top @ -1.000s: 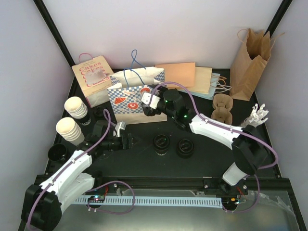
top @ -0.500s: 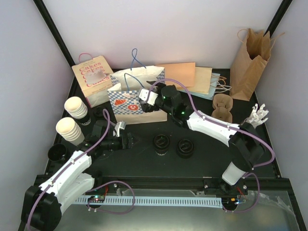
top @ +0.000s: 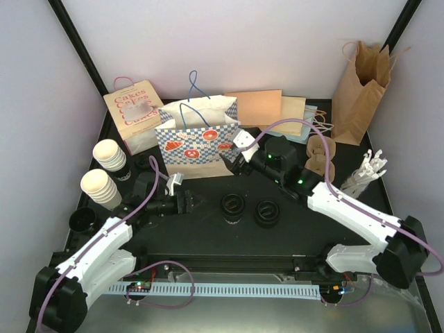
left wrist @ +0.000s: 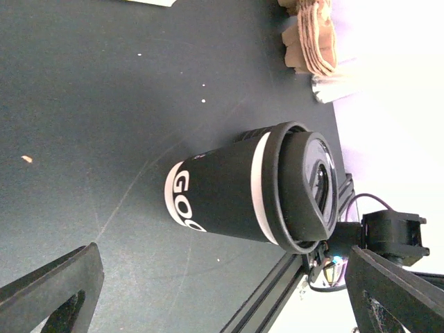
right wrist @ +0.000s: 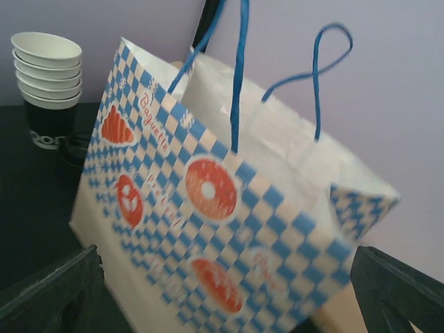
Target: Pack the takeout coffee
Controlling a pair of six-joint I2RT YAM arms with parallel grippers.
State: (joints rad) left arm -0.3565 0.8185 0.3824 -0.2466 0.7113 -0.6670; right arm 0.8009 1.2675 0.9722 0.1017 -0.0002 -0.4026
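Two black takeout coffee cups with black lids stand mid-table, one on the left (top: 232, 207) and one on the right (top: 267, 213). In the left wrist view the left cup (left wrist: 243, 191) shows a white band and white letters, with the other mostly hidden behind it. My left gripper (top: 192, 202) (left wrist: 222, 262) is open, low over the table just left of that cup, not touching it. My right gripper (top: 230, 156) (right wrist: 225, 267) is open and empty, facing the right front of the blue-checked paper bag (top: 195, 141) (right wrist: 215, 208), which stands open with its blue handles up.
Two stacks of empty cups (top: 109, 154) (top: 97, 186) stand at the left, one seen as a cup stack (right wrist: 47, 76), with loose black lids (top: 83, 219) near them. A Cakes bag (top: 135, 111), flat bags (top: 263, 107), a brown bag (top: 361, 83) and a cardboard carrier (top: 320, 156) line the back.
My right arm has pulled back from the checked bag's mouth and swung right; its gripper now sits beside the bag's right front. The left arm has not moved.
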